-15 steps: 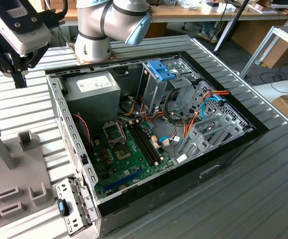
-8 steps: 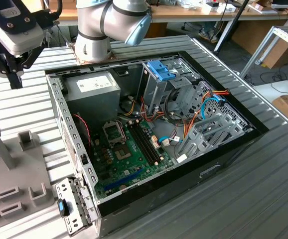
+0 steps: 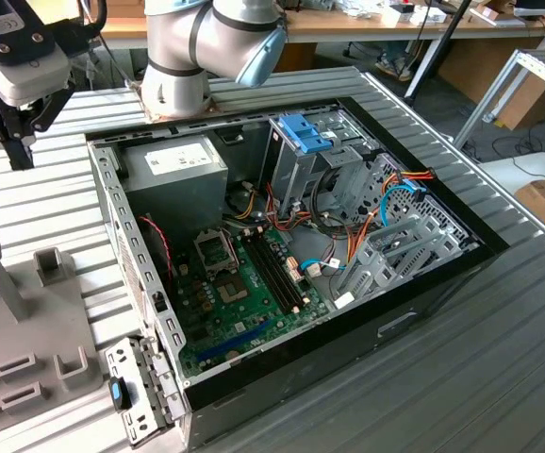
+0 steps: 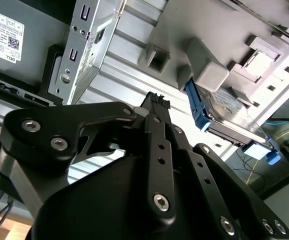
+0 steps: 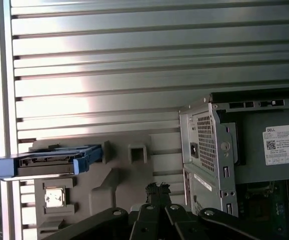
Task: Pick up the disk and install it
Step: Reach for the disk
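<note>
Arm (image 3: pixel 211 42) is extended over the ribbed table (image 5: pixel 134 60), beside the open case (image 3: pixel 423 311). Gripper (image 5: pixel 157 189) is noted clenched, empty, pointed down above the grey holder (image 5: pixel 119 175). Disk (image 5: pixel 49 161) is seated on edge in that holder, apart from the fingertips.

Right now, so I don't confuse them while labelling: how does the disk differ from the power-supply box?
The disk is slim with blue rails; the power-supply box is bulkier, plain grey. The disk sits in the grey holder outside the computer case; the power-supply box sits inside it. Both look grey metal.
</note>
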You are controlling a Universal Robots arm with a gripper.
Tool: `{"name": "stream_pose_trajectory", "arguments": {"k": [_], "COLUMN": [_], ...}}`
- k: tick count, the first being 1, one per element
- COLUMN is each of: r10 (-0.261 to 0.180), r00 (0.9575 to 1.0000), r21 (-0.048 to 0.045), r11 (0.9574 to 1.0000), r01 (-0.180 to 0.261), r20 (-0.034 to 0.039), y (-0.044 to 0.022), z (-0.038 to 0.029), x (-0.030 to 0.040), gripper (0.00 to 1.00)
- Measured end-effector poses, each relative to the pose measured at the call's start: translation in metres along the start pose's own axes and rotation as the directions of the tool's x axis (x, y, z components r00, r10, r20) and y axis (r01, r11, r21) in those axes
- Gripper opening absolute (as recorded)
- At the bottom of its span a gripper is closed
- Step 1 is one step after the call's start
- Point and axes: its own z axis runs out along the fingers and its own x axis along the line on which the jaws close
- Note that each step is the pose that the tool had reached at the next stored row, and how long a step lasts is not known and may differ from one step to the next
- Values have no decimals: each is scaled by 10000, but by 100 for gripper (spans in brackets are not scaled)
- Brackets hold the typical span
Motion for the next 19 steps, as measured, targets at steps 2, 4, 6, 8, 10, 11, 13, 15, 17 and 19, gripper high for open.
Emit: {"name": "stream_pose_trajectory", "arguments": {"k": [2,4,6,8,10,11,13,15,17,19], "r10": [1,0,0,1,1,0,1,1,1,0], "r00": [10000,10000,10000,10000,10000,10000,10000,10000,10000,10000], "r21": [0,0,0,0,0,0,0,0,1,0], "r11": [10000,10000,10000,10000,10000,10000,10000,10000,10000,10000], "r01": [-1,0,0,-1,-1,0,-1,-1,-1,0], "r20": [0,0,-1,0,0,0,0,0,0,0], "y": [-4,-6,-6,-7,-7,-7,-8,-8,-8,-9], "z": [-1,-2,-3,-3,-2,-3,-3,-3,-3,-3], "x": [50,82,87,89,89,96,103,108,114,121], "gripper": [11,11,11,11,11,11,11,11,11,11]}}
